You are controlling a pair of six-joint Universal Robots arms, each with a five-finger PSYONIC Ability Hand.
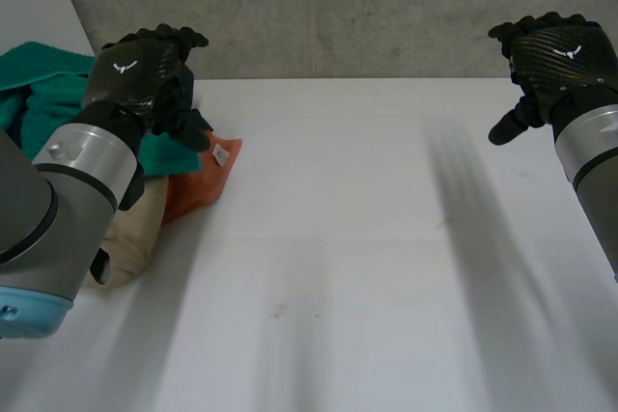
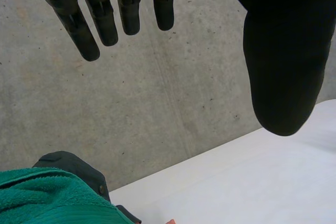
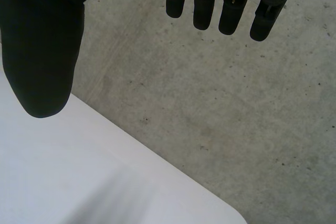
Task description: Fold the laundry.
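Well, L hand (image 1: 143, 72): fingers (image 2: 102, 22) straight & spread, thumb (image 2: 283, 51) held wide off them, nothing in its grasp. It hangs over the laundry pile (image 1: 174, 163), fingertips aimed at the grey concrete wall (image 1: 338, 7) behind the table (image 1: 367, 267). R hand (image 1: 558, 55): same story, fingers (image 3: 231, 3) straight, thumb (image 3: 42, 51) apart, empty, up over the table's far edge toward its right corner, well apart from the cloth. Laundry sits bunched & unfolded at the table's far-left corner, along the left edge. Green towel (image 1: 43, 84) lies furthest back, partly under the L hand. Orange cloth (image 1: 198, 185) w/ a small white label (image 1: 220, 153) is nearest the table's middle. Beige cloth (image 1: 135, 229) is on the near side, partly behind the L forearm (image 1: 77, 190). L wrist view also catches a dark cloth (image 2: 73, 163) lying against the green towel on its wall side.
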